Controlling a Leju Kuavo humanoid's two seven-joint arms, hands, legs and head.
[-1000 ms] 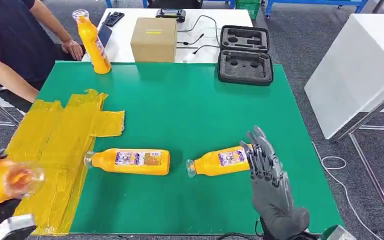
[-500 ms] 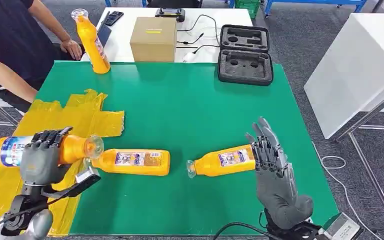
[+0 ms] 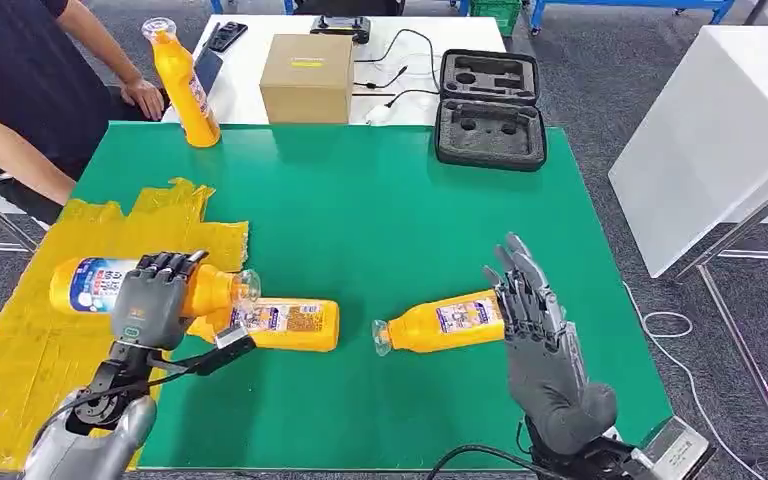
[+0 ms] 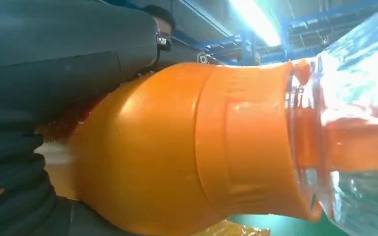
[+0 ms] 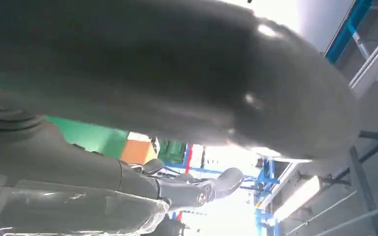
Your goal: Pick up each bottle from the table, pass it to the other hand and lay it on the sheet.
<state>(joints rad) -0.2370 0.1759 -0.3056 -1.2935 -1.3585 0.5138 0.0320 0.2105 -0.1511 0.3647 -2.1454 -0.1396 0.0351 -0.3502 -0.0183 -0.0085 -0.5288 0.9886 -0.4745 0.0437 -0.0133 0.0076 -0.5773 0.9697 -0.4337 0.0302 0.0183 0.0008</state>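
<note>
Over the near left part of the green table (image 3: 380,220), the left hand (image 3: 150,300) holds an orange bottle (image 3: 110,285) lengthwise, fingers wrapped over its middle, the clear cap end pointing toward the table's centre and the blue-labelled base toward the yellow sheet (image 3: 50,330). The left wrist view shows the same bottle's orange shoulder (image 4: 177,147) close up with dark fingers clamped round it. The bottle hangs above the sheet's inner edge, its cap just over a second bottle (image 3: 270,323) that lies on the green surface beside the sheet.

The right hand (image 3: 535,330) stands upright near the front right, fingers apart and extended, holding nothing — its fingertips sit just in front of the base of a third bottle (image 3: 440,322) lying on its side. A fourth bottle (image 3: 185,85) stands upright at the far left corner, near a person's hand (image 3: 145,97).

By my reading, the step in hand is the laying down — one hand carries a bottle, the other waits open. If so, the next move calls for the left hand lowering the bottle onto the sheet and letting go.
</note>
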